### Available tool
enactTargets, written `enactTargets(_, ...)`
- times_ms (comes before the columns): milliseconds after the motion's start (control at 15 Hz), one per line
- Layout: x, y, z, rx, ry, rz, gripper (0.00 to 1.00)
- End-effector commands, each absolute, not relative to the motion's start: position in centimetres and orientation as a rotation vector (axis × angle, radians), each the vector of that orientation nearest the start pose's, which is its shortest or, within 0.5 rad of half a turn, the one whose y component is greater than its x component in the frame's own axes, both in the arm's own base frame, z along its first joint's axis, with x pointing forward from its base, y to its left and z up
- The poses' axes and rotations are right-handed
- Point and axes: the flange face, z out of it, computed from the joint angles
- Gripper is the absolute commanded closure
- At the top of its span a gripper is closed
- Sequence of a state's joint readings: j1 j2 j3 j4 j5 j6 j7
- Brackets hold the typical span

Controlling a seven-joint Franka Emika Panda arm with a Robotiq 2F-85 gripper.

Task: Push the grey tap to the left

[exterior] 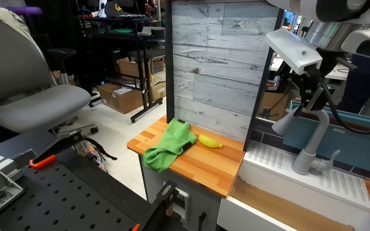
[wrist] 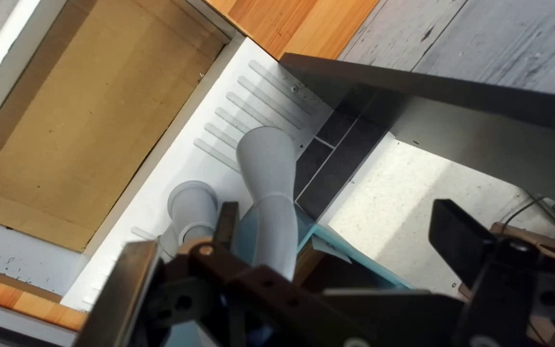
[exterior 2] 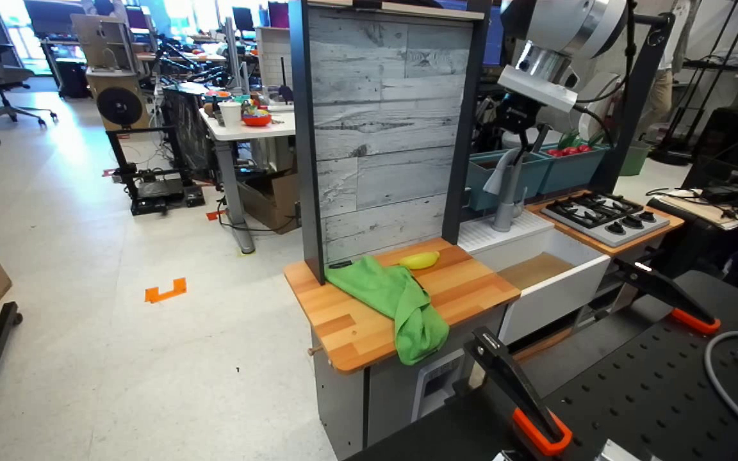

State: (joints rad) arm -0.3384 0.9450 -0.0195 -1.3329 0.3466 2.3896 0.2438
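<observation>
Over the ridged white drainboard (exterior: 276,158), holding fingers (wrist: 458,238) wide, looking nearly done pushing the grey gooseneck tap (exterior: 317,138) left; next likely calling for backing gently clear.

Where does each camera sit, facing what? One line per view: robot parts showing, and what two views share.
In an exterior view: high, sink side, facing the wooden counter; arm and gripper upper right.
In an exterior view: high, counter's outer end, facing it diagonally, stove beyond; arm, gripper upper right.
Wrist view: on the arm, facing down to the grey tap; black fingers in foreground.
Both exterior views share green cloth and banana.
</observation>
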Motion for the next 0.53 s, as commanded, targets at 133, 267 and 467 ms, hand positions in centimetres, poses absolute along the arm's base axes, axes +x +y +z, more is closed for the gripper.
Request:
enactTargets(133,65.7,-27.2,20.5,-2.668,1.091,-0.196,0.0)
enactTargets(267,63.9,-27.6,21.4,-2.704,1.044,-0.172,0.0)
enactTargets(467,61.1,-27.5,22.8,-2.759,0.964,-0.146,0.0)
